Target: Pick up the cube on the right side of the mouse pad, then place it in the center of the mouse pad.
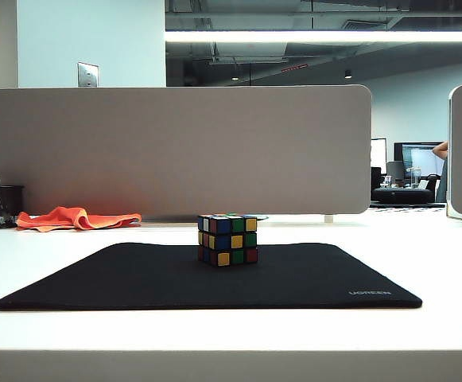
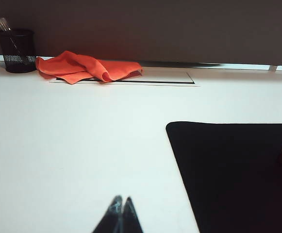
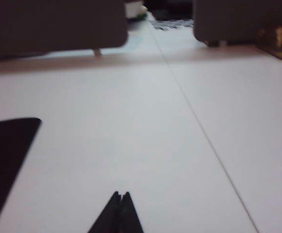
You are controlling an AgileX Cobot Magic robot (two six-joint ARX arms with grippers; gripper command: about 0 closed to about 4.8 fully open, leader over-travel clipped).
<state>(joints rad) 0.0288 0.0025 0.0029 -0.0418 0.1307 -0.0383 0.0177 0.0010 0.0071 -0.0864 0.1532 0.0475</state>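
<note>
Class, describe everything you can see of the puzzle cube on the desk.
The cube is a small 3x3 puzzle cube with black edges and scrambled glossy stickers: blue, yellow, green, red and orange show on its three visible faces. It stands upright, one corner turned toward the exterior camera, near the middle of the black mouse pad, toward its far edge. Only the pad touches it; neither gripper is near. The left wrist view catches just a sliver of it.

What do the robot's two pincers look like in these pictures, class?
Only the tips show. The left pincer is two dark, glossy fingers tapering to points, side by side. The right pincer looks the same: dark, pointed, wedge-shaped. No cables or markings are visible, and neither arm appears in the exterior view.
</note>
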